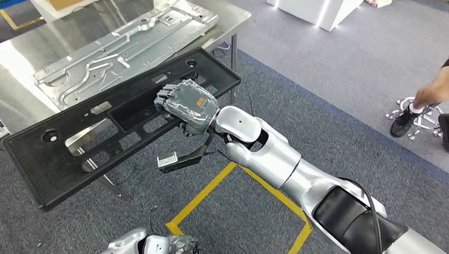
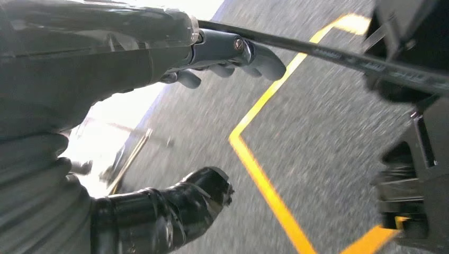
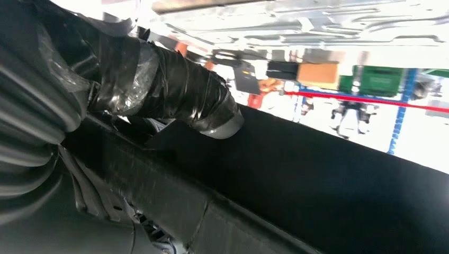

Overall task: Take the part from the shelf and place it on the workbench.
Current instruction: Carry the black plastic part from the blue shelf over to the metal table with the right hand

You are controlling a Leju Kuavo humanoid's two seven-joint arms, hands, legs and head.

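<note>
**Panel held in the air, my right hand carrying it**

Nearest to me, my left hand (image 1: 177, 244) hangs low by my body, over grey carpet and the yellow floor tape (image 1: 238, 203). In its wrist view my fingers (image 2: 254, 55) are loosely apart with nothing between them.

Out ahead, my right hand (image 1: 188, 103) is on the long black panel (image 1: 69, 153), the part I'm delivering. My fingers (image 1: 165, 95) curl over the edge of an opening in its middle, and the wrist view shows my thumb (image 3: 212, 114) pressed against the dark underside, so I'm clamped on it. A small bracket (image 1: 172, 161) dangles below my wrist; what it belongs to I can't tell.

The panel is held tilted in the air in front of the bench (image 1: 21, 58), its far long edge covering part of the steel top in my view, its near edge and left end hanging out over the carpet. I judge this to be the carrying step, not yet done. Next calls for keeping my grip and carrying the panel on until it sits flat on the workbench, and only then opening my fingers and drawing my thumb out from beneath without dragging it back.

On the bench just beyond lies a stamped silver metal sheet (image 1: 127, 42), close to the panel's far edge.

Further off, grey carpet with a blue border, a white lit block (image 1: 317, 10), and a person's leg and shoe (image 1: 405, 119) by a chair base at right.
</note>
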